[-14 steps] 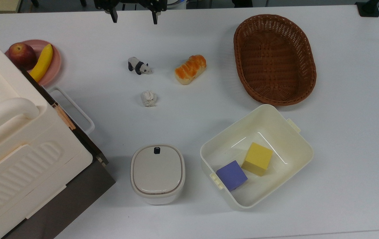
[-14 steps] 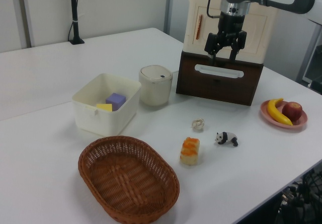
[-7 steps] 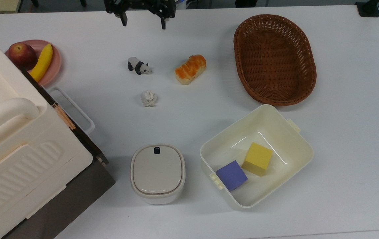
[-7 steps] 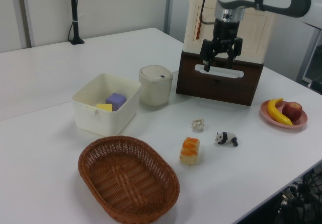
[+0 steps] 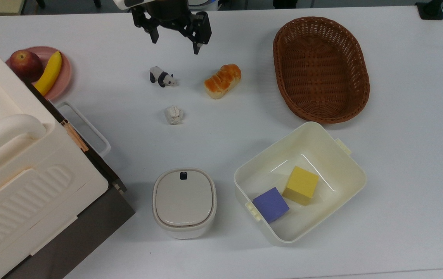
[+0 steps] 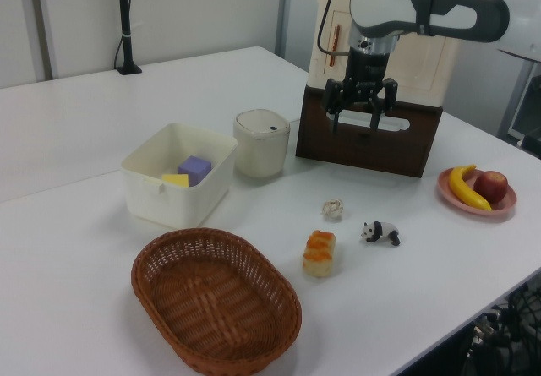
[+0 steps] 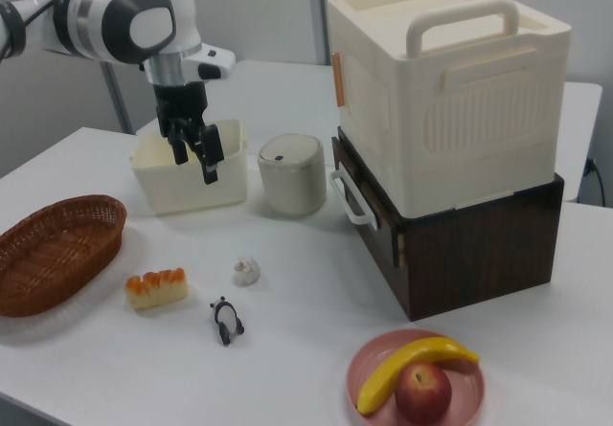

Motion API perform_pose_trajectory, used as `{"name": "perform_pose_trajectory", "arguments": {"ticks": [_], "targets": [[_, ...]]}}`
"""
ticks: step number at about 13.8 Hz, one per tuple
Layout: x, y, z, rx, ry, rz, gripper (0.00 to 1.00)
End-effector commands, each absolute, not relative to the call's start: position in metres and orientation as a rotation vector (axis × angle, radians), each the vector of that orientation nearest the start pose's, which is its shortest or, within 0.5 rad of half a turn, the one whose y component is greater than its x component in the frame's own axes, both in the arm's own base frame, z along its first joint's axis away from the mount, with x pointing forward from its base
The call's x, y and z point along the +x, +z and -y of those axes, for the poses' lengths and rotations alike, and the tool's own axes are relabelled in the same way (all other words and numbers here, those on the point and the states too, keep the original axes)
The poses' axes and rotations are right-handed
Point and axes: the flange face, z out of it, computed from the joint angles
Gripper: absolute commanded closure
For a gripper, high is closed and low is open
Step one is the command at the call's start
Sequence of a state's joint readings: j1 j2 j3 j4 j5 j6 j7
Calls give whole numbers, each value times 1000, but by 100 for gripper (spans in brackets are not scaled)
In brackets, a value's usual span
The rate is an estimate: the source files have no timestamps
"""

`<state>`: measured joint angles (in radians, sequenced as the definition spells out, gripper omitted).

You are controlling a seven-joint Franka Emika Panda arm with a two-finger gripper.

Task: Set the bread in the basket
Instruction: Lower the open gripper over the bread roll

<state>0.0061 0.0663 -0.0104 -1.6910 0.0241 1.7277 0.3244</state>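
A white table [image 5: 400,174] is carrying everything, with pale walls and a dark post standing behind it in the left view. A cream box on a dark brown base [image 7: 450,148] is sitting at the top view's left, partly cut off by the edge there. The basket [image 5: 321,69], dark brown wicker, is lying at the top view's upper right. Below it a cream bin [image 5: 300,182] is holding a yellow cube [image 5: 301,185] and a purple cube [image 5: 270,204]. A small lidded canister [image 5: 184,202] is standing to the top view's left of the bin. A pink plate [image 5: 65,69] is bearing a banana [image 5: 49,73] and an apple [image 5: 26,64].

The gripper [image 5: 175,42] is hanging above the table near the top view's upper edge, its fingers [image 5: 198,45] spread wide apart, holding and touching nothing; the arm above it is running out of the top view.

The bread [image 5: 222,80] is lying on the table between the panda figurine [image 5: 162,76] and the basket, apart from both. A crumpled paper ball [image 5: 173,115] is resting just below the panda in the top view.
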Motion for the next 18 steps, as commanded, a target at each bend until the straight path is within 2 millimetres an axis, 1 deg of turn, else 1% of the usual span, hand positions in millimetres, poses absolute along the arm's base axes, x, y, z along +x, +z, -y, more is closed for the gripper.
{"name": "perform_pose_trajectory", "arguments": {"ticks": [1, 4, 6, 8, 9, 11, 13, 15, 16, 18], "targets": [[577, 518, -22, -3021, 44, -730, 0], [571, 498, -38, -2998, 111, -869, 0], [566, 485, -45, -2998, 162, -907, 0], [555, 462, -66, -3015, 242, -914, 0], [550, 451, -71, -3023, 276, -916, 0], [544, 439, -75, -3034, 315, -908, 0], [545, 426, -79, -3042, 352, -901, 0], [544, 407, -85, -3044, 383, -920, 0], [544, 404, -89, -3045, 354, -919, 0], [540, 394, -92, -3051, 309, -907, 0]]}}
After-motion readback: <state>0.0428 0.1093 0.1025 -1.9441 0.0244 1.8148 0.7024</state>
